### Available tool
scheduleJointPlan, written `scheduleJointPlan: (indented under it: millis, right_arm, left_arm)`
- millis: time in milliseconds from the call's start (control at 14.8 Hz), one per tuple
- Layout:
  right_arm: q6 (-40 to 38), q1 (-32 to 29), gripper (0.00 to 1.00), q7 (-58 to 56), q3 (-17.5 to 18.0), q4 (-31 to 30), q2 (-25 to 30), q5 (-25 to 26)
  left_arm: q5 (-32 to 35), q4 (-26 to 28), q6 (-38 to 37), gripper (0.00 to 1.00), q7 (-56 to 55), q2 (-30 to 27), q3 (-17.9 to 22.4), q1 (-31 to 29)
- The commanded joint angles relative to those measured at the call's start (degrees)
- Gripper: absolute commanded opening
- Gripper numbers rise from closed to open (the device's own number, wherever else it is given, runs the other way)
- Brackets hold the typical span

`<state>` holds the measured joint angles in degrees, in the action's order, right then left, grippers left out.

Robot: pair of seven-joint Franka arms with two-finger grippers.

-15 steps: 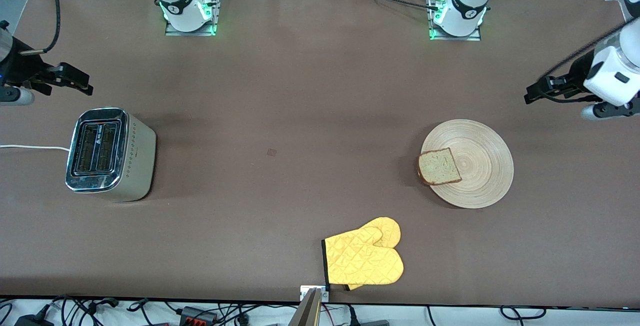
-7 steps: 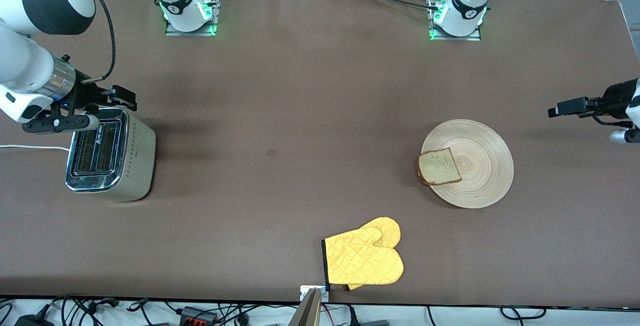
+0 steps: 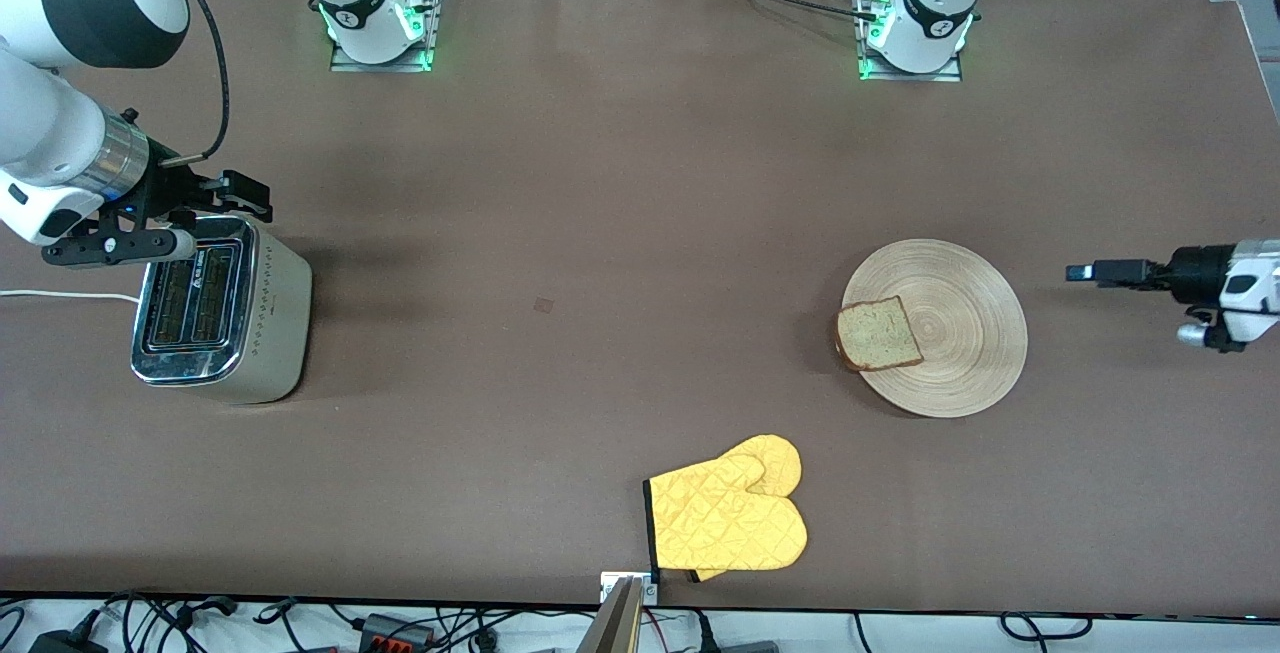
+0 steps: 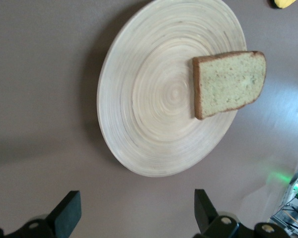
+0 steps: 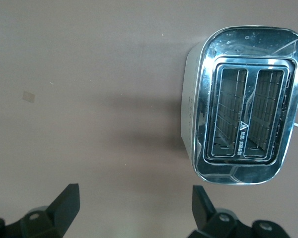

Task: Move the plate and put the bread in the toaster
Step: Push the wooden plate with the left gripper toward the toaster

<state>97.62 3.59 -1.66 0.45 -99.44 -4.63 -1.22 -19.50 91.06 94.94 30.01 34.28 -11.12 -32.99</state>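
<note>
Since the frame half a second back, the left hand [image 3: 1085, 272] has dropped lower in the front view and reached in toward the plate [image 3: 960, 353]; the right hand [image 3: 215, 213] has hardly shifted. Plate, bread, toaster and mitt lie where they lay.

The left hand hangs over bare desk [image 3: 600, 233] just off the plate's rim, toward the left arm's end of the desk, fingers spread wide and holding nothing. In its wrist view the two fingertips [image 4: 67, 215] frame the plate's near rim [image 4: 154, 124]. The bread [image 3: 878, 334] rests on the plate at the rim farthest from that hand, one edge overhanging toward the toaster.

The right hand sits over the toaster's [image 3: 222, 308] top edge nearest the arm bases, fingers wide, empty. Both slots [image 5: 246, 114] look empty.

Between toaster and plate the desk runs open. A yellow oven mitt [image 3: 728, 520] lies nearer the front camera than the plate, close to the desk's edge. The toaster's white cord [image 3: 60, 294] trails off toward the right arm's end of the desk.
</note>
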Motion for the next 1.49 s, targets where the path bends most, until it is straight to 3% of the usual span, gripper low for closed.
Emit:
scheduleJointPlan:
  millis: [0, 338, 744, 947, 1082, 1420]
  right_arm:
    - [0.3, -0.1, 1.0, 0.7, 0.0, -0.5, 0.8, -0.9]
    - [3.4, 2.7, 1.0, 0.7, 0.0, -0.5, -0.6, -0.9]
    - [9.1, 5.8, 1.0, 0.8, 0.1, -0.5, -4.6, -1.1]
    - [10.7, 8.0, 1.0, 0.8, 0.0, -0.6, -5.0, -1.1]
    - [10.9, 8.6, 1.0, 4.4, 0.1, -0.3, -4.6, -1.0]
    - [12.4, 10.6, 1.0, 5.8, 0.0, -0.5, -4.6, -1.1]
  left_arm:
    - [-1.9, -4.9, 2.2, 1.0, 7.1, 5.9, -0.4, -0.7]
    - [-7.7, -4.8, 3.0, 1.0, 7.3, 10.8, -0.4, -0.5]
    - [-9.1, -4.2, 3.9, 0.96, 7.3, 13.3, -0.4, -0.5]
    - [-9.9, -4.1, 3.8, 0.78, 7.3, 13.5, -0.4, -0.5]
    - [-9.8, -4.1, 3.3, 0.57, 7.3, 13.4, -0.4, -0.2]
    - [-10.0, -4.2, 2.7, 0.2, 7.2, 13.4, -0.7, -0.1]
